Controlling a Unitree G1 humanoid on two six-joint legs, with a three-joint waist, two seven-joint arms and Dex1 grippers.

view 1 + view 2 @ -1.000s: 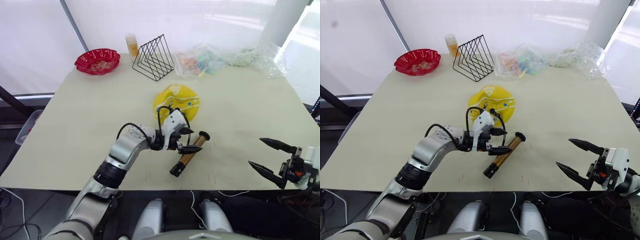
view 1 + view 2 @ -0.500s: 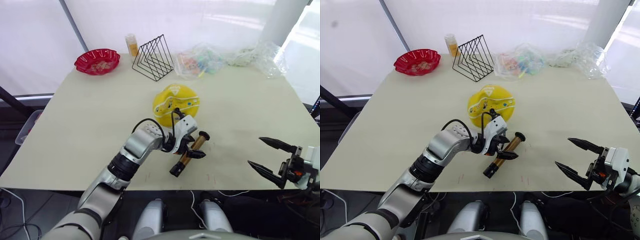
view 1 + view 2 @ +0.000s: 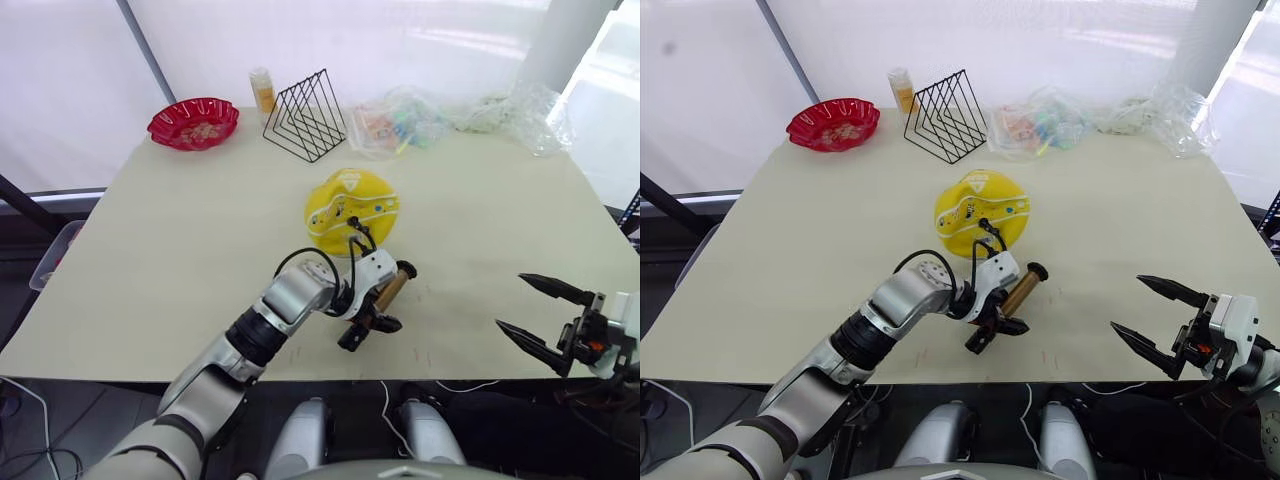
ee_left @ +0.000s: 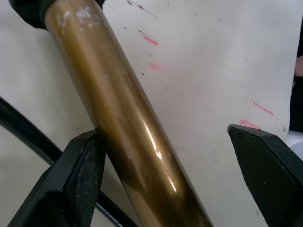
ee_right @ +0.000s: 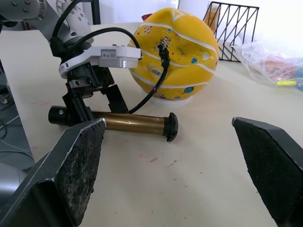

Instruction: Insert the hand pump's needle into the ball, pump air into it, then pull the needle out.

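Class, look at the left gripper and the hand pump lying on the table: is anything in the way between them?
Nothing visible is. The left gripper is open astride the hand pump, one finger against the brass barrel.

One ball (image 3: 352, 207), one hand pump (image 3: 377, 305), one red bowl (image 3: 193, 122), one wire rack (image 3: 304, 114), one bottle (image 3: 264, 92), two pincers.

Bright, diffuse daylight through the back curtains; soft shadows, glare streaks the pump barrel (image 4: 137, 137).
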